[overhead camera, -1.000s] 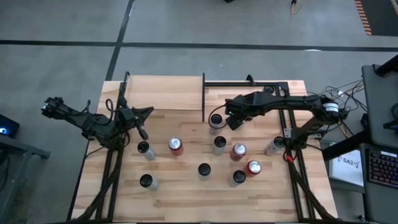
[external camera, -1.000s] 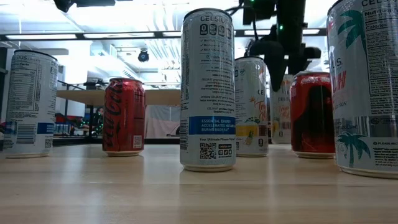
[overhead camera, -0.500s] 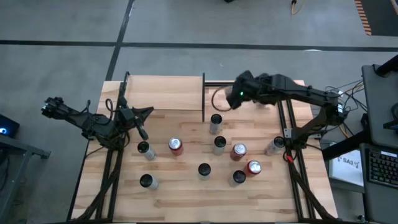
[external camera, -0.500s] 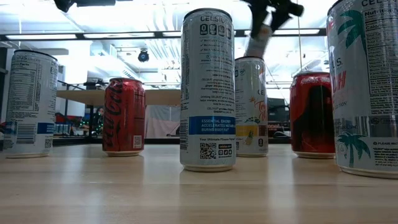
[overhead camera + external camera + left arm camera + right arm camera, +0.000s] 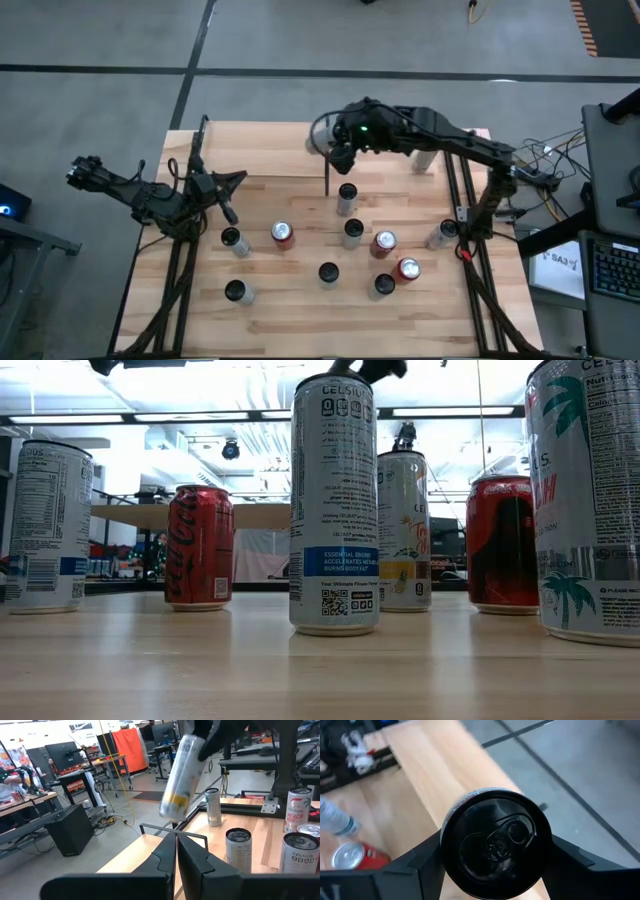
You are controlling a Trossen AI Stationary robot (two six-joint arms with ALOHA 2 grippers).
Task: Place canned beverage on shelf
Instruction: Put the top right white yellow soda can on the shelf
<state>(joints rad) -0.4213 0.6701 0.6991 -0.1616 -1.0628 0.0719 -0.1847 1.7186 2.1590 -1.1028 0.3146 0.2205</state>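
Pale-wood shelf (image 5: 265, 150) at ten o'clock has no can yet; my right hand (image 5: 335, 140) grips one can (image 5: 181, 776) above its edge, left hand (image 5: 232, 212) closed, idle.

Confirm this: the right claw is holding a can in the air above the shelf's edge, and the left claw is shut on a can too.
Not quite. The right claw does hold the can above the shelf, but the left claw is shut on nothing; the left wrist view shows its fingers closed together and empty.
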